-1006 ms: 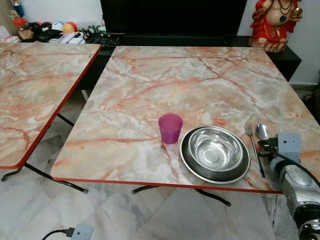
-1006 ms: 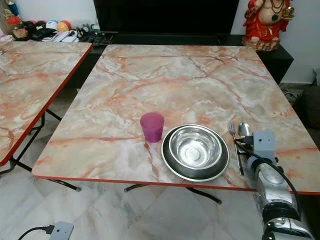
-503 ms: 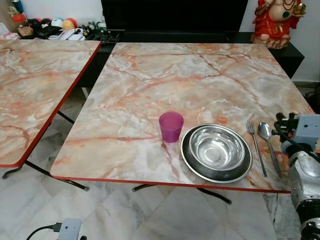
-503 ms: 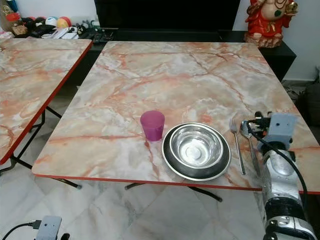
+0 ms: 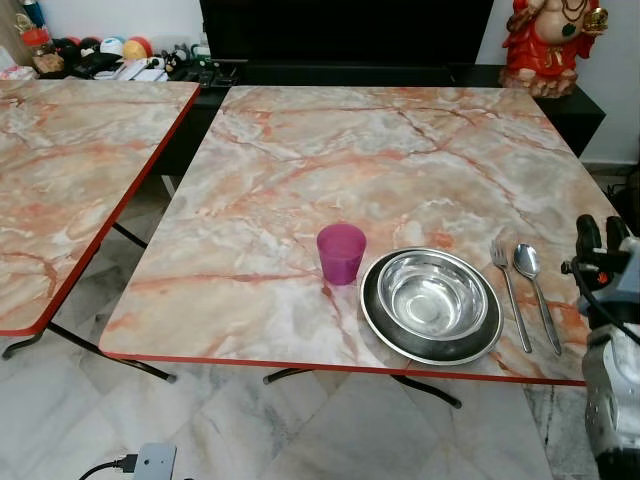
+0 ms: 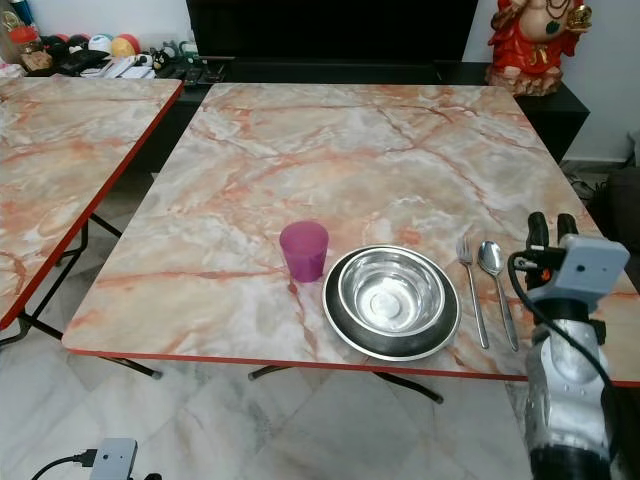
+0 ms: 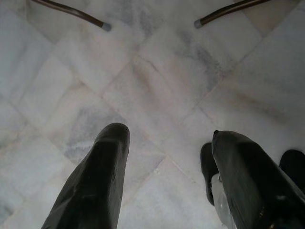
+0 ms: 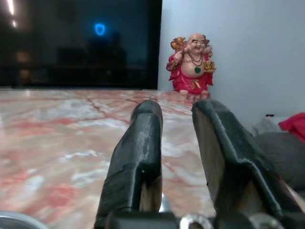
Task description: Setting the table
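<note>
We stand on a pale marble-tiled floor (image 5: 330,430) before two marble-patterned folding tables (image 5: 400,170) with red edges. Behind them we see a dark cabinet (image 5: 345,45) and a white wall (image 8: 238,52).

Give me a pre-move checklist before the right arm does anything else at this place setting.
1. Right gripper empty, fingers apart, beside the table's right edge: ok.
2. Fork and spoon side by side, right of the bowl: ok.
3. Steel bowl seated in the dark plate: ok.
4. Purple cup upright, left of the plate: ok.
5. Plate rim near the table's red front edge: ok, little margin.
6. Left gripper open over the floor: ok.
</note>
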### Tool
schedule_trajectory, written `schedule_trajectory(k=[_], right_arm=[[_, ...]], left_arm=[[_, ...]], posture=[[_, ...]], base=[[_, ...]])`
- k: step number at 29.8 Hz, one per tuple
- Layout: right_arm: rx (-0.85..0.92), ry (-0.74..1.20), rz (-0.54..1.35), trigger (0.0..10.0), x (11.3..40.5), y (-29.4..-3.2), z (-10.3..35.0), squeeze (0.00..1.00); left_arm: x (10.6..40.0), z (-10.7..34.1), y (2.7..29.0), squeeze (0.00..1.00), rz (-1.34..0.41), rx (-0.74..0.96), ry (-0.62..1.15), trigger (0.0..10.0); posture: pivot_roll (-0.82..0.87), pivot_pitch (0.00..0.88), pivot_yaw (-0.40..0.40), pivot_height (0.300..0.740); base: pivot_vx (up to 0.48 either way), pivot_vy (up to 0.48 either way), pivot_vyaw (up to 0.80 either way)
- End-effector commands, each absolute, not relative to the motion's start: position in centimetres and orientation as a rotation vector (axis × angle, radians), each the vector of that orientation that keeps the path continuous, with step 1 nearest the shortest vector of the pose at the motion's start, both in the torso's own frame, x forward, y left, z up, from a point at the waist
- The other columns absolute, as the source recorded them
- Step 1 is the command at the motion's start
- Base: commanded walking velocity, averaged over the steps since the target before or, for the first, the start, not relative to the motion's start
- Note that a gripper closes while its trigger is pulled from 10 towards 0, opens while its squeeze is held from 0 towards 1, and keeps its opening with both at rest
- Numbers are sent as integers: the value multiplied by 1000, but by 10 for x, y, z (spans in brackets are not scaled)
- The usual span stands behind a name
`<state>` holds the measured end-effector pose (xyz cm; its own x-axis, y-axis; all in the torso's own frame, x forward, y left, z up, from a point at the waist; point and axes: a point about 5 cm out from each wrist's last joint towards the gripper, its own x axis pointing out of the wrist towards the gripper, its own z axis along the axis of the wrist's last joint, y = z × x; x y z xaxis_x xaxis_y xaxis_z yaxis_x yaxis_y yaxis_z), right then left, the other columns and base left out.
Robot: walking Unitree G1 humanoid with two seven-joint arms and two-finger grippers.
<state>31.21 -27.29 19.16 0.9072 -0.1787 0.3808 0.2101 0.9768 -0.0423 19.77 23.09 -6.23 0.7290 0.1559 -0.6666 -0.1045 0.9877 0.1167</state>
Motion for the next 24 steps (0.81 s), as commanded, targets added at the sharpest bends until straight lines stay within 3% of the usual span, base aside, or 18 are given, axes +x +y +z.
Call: schedule_trajectory(k=[1, 17, 24], right_arm=[[-78, -394, -163, 10000, 312, -262, 194, 0], [-45, -363, -118, 10000, 320, -239, 192, 0], [-27, -343, -132, 10000, 317, -239, 186, 0]], left_arm=[[190, -67, 234, 0, 168, 64, 775, 10000], [189, -68, 237, 0, 184, 47, 810, 10000], [191, -68, 236, 0, 178, 48, 816, 10000]], posture=[[-29, 97, 21, 740], [-33, 0, 24, 740], [-32, 0, 23, 740]], base=[[0, 0, 0], [0, 0, 0], [0, 0, 0]])
